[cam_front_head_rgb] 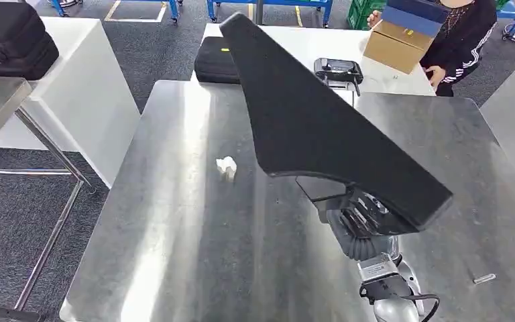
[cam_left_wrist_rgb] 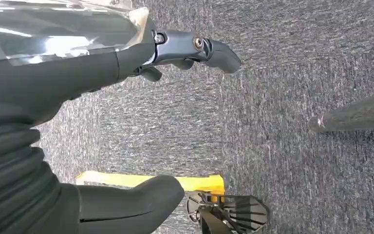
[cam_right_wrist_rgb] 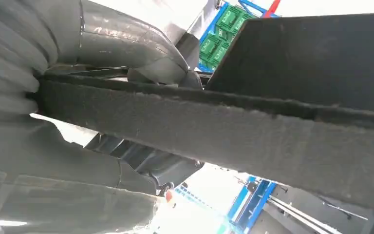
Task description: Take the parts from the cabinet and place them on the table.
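Note:
A large flat black foam part, long and tapering, hangs tilted above the steel table. My right hand grips its wide near end from underneath, and the narrow tip points away toward the far tables. In the right wrist view the foam edge runs between thumb and fingers of that hand. My left hand hangs over grey carpet, fingers apart, holding nothing.
A small white piece lies mid-table and a small metal pin near the right front. Behind stands a white table with a black case and a controller. A person holds a cardboard box.

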Controlling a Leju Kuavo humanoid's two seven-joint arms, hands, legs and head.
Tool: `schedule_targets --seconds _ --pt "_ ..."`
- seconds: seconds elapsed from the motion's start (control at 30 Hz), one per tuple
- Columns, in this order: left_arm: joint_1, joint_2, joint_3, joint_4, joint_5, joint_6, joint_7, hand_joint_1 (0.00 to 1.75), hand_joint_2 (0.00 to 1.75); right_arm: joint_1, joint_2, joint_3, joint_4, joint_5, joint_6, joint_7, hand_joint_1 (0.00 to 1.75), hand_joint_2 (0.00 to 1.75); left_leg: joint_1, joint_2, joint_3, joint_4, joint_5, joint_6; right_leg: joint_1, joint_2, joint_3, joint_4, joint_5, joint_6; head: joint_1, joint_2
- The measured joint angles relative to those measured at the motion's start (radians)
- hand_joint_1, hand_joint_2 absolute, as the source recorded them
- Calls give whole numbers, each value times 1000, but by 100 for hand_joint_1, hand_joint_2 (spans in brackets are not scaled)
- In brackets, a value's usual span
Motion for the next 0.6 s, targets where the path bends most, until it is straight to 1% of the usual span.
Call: schedule_targets --seconds 0.47,0.53,0.6 --pt "0 0 -1 0 -10 5 0 0 175 0 0 0 0 5 3 1 175 175 1 0 0 0 1 -2 1 0 -2 3 0 0 0 0" --pt "0 0 -4 0 -16 5 0 0 175 -2 0 1 0 34 2 6 175 175 1 0 -1 0 1 -2 1 0 -2 3 0 0 0 0" --pt "0 0 -6 0 -20 4 0 0 175 -12 0 3 8 98 -8 22 175 175 1 0 -1 0 1 -2 0 0 -2 3 0 0 0 0"
